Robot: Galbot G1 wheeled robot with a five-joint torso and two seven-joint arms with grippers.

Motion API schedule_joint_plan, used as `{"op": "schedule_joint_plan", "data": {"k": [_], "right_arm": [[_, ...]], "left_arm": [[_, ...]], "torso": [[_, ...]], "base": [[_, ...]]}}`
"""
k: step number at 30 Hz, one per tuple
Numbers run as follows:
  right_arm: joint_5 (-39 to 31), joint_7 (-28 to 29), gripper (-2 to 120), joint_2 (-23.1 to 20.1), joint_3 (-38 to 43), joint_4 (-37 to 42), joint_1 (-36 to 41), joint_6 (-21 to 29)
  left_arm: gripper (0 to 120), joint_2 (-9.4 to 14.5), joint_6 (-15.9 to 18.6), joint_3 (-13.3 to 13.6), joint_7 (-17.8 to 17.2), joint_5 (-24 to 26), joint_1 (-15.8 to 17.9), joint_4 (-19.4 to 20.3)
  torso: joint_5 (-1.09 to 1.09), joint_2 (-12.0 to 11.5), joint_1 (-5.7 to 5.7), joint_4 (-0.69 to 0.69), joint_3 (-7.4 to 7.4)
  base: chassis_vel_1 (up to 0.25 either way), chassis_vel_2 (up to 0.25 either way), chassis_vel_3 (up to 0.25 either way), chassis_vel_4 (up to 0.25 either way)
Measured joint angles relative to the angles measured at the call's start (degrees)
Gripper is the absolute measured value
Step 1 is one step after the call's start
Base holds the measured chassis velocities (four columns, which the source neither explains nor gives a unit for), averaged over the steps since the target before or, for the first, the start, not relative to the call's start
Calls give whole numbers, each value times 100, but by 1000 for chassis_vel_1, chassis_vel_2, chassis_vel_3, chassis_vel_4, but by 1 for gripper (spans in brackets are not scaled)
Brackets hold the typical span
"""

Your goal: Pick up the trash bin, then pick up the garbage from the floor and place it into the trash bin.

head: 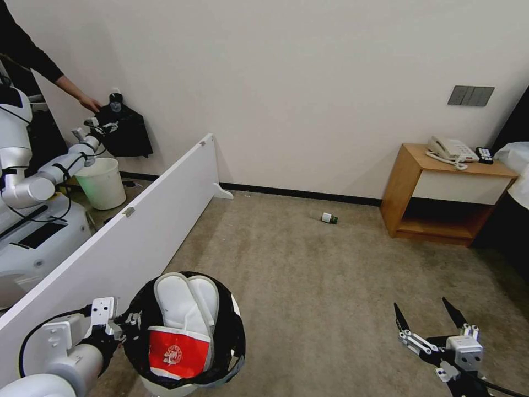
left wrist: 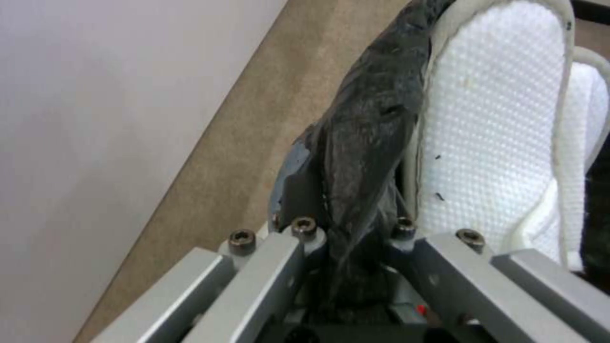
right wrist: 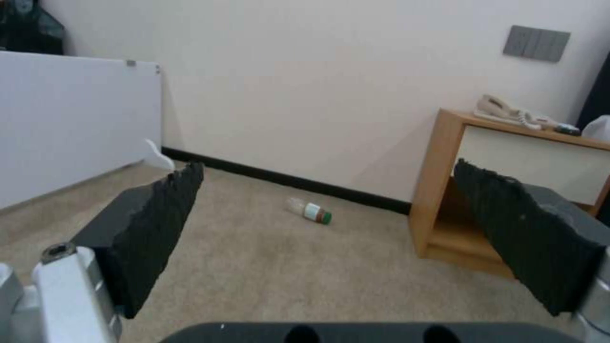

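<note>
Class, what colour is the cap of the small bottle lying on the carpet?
Green; the bottle shows it best in the right wrist view.

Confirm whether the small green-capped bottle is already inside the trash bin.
No: the bottle lies on the carpet near the far wall, well away from the trash bin held by the left claw.

Trash bin (head: 165, 386) base cut off by frame edge; bottle (head: 329, 218) label too small to read.
</note>
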State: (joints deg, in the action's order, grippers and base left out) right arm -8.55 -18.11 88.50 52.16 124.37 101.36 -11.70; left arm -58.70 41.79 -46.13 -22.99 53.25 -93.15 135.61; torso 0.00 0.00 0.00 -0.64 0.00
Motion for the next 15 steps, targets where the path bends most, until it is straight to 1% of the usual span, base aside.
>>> {"op": "schedule_joint_plan", "data": {"k": [15], "right_arm": [[65, -57, 100, 89, -19, -79, -53, -40]], "left_arm": [[4, -60, 4, 16, -13, -43, -39, 5]], "torso": [[0, 0, 0, 0, 0]], "base": [[0, 0, 0, 0]]}}
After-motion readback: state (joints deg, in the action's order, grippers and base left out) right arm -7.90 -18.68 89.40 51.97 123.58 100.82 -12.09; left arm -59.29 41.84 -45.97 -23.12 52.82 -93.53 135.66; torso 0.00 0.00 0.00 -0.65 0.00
